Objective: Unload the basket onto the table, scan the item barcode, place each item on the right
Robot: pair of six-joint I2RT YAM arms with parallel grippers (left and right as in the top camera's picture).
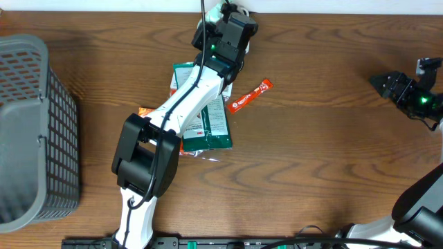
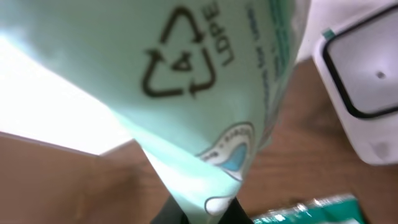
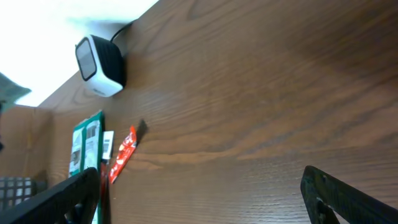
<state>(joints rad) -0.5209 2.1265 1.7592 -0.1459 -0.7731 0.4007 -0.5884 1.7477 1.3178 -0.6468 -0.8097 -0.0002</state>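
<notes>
Overhead, reach: the left gripper (image 1: 223, 38) is at the far edge of the surface (image 1: 311, 159), clear of the pile.
Overhead, clutter: green packets (image 1: 208, 121) lie partly under the arm, with a red sachet (image 1: 250, 96) beside them; the basket (image 1: 31, 131) is well apart.
Left wrist, hold: the gripper pinches the lower edge of a pale green pouch (image 2: 186, 112), lifted and tilted, likely to face the scanner (image 2: 357, 74) just beside it. Only a recycling mark, a logo and small print show, no barcode.
Right wrist, idle side: the right gripper (image 3: 200, 177) is spread wide and empty, well apart from the scanner and not in the way.
</notes>
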